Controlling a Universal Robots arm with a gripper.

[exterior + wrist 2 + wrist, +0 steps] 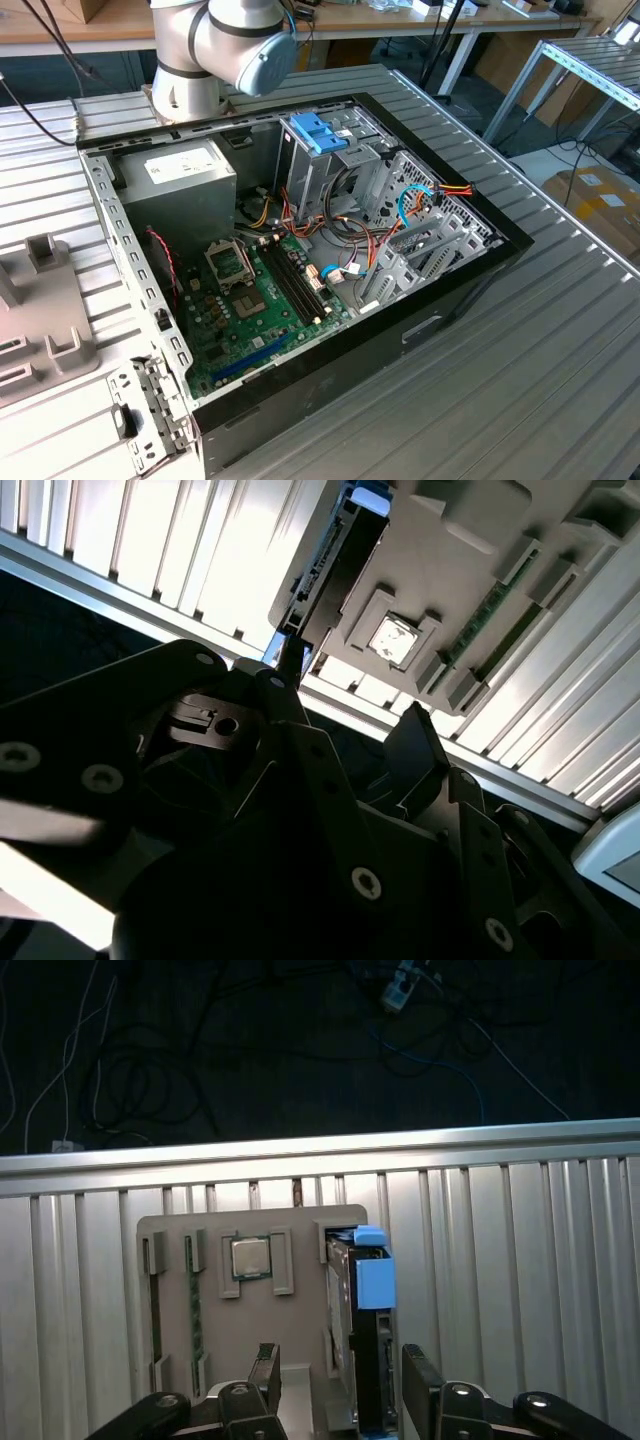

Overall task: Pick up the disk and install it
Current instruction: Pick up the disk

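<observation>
The disk (368,1282) stands on edge in a slot of the beige holder (250,1330), which lies on the ribbed metal surface (500,1310). Its thin, blue-railed edge faces up toward the arm, and its long axis runs crosswise to the line between the fingers (420,1380). The fingers are spread apart and straddle it, one flat face of the disk turned to each. One finger is just beside the disk and the other is farther off over the holder (neither seems to touch it yet), so a plain closing should clamp the faces.
</observation>
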